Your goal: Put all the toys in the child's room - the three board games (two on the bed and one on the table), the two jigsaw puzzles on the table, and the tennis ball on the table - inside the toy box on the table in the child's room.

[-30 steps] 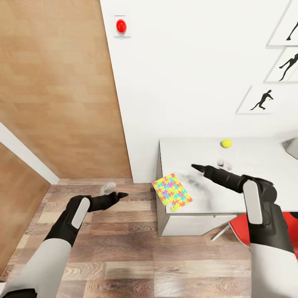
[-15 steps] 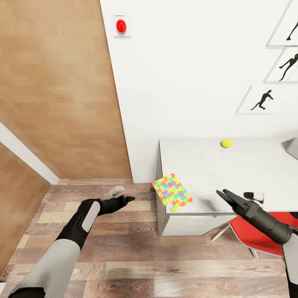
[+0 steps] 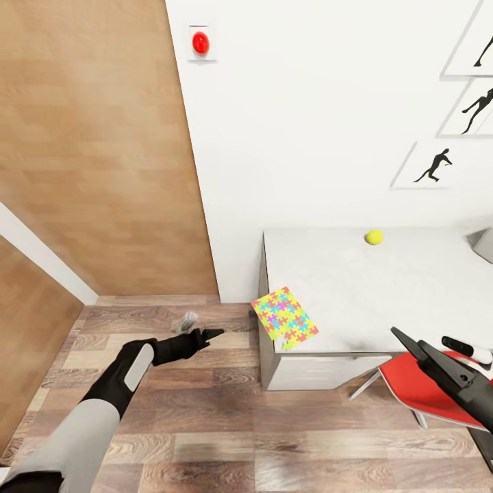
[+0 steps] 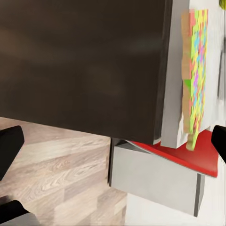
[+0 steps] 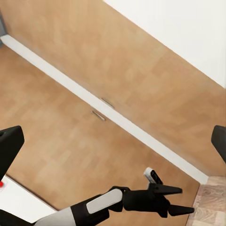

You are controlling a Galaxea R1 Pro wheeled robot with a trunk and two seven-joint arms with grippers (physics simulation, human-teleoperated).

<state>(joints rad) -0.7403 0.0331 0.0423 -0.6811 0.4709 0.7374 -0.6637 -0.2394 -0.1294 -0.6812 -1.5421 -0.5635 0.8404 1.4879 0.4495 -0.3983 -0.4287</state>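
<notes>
Two grippers, both empty. Left gripper (image 3: 198, 329) hangs over the floor (image 3: 205, 411) off the table's end, fingers spread wide with nothing between them. Right gripper (image 3: 438, 346) sits low at the table's front edge above the red chair (image 3: 404, 383), fingers likewise parted and empty. One puzzle (image 3: 284, 318) lies on the table (image 3: 342, 274) at its near end corner, overhanging both the end and the front edge; the left wrist view shows it (image 4: 197, 70) jutting past the tabletop. Ball (image 3: 373, 237) rests near the table's rear edge, well apart from the puzzle. Toy box (image 3: 485, 245) is only partly visible at the table's far end. Principal risk, in my judgement: any nudge or sliding contact at the overhung corner could tip the puzzle onto the floor. Secondary risks: the thin board offers little to pinch, so a closing grip may skid off it, and the ball may roll if brushed by the right arm.
</notes>
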